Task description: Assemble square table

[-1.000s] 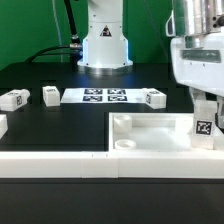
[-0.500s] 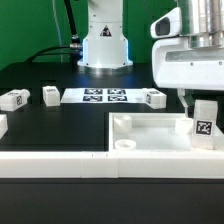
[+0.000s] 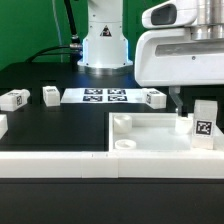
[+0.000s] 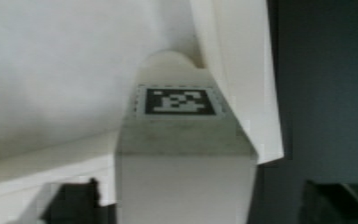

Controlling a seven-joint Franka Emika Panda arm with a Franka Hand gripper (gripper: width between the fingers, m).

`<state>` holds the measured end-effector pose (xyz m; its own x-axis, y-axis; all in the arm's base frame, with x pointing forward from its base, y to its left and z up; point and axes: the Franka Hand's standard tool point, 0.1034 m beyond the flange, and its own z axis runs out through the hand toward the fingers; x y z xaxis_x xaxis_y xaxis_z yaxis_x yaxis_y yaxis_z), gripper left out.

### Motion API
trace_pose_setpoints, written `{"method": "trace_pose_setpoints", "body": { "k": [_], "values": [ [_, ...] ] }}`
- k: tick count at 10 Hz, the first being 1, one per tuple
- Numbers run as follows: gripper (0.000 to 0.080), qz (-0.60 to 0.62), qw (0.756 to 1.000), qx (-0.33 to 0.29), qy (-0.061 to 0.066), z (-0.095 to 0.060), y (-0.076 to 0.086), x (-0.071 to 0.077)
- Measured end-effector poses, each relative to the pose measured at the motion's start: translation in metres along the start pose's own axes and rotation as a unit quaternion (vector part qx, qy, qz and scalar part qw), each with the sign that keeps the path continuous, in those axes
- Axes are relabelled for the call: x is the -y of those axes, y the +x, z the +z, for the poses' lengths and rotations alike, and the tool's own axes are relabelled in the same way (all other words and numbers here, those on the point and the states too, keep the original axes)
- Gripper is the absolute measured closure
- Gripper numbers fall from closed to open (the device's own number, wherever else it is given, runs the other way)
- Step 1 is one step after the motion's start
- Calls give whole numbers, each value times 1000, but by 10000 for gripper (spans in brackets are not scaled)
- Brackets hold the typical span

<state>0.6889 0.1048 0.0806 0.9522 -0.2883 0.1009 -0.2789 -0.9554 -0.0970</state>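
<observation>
You have the gripper (image 3: 197,101) low over the tray top (image 3: 150,130), its one visible dark finger (image 3: 177,99) just beside the top of the upright tagged leg (image 3: 204,125). Three loose legs (image 3: 153,97) and the marker board (image 3: 105,96) lie well beyond that finger.

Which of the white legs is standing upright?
The leg at the exterior view's right, standing on the top, tag towards the camera. The other three legs lie on the table beside the marker board.
</observation>
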Motion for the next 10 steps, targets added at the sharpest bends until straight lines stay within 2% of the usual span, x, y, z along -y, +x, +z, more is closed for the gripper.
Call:
{"method": "trace_pose_setpoints", "body": {
  "k": [1, 2, 3, 5, 6, 7, 8, 9, 10],
  "values": [
    [372, -1, 1000, 0, 0, 0, 1, -1],
    [372, 7, 1000, 0, 0, 0, 0, -1],
    [502, 61, 998, -1, -2, 0, 1, -4],
    [502, 116, 993, -1, -3, 0, 2, -6],
    [502, 199, 980, -3, -6, 1, 2, -9],
    [502, 300, 954, -4, -9, 1, 2, -12],
    [502, 410, 912, -5, -11, 1, -1, -13],
    [502, 500, 866, 2, -3, 1, -5, -15],
    [502, 536, 844, 17, 6, 0, -4, -19]
  ]
}}
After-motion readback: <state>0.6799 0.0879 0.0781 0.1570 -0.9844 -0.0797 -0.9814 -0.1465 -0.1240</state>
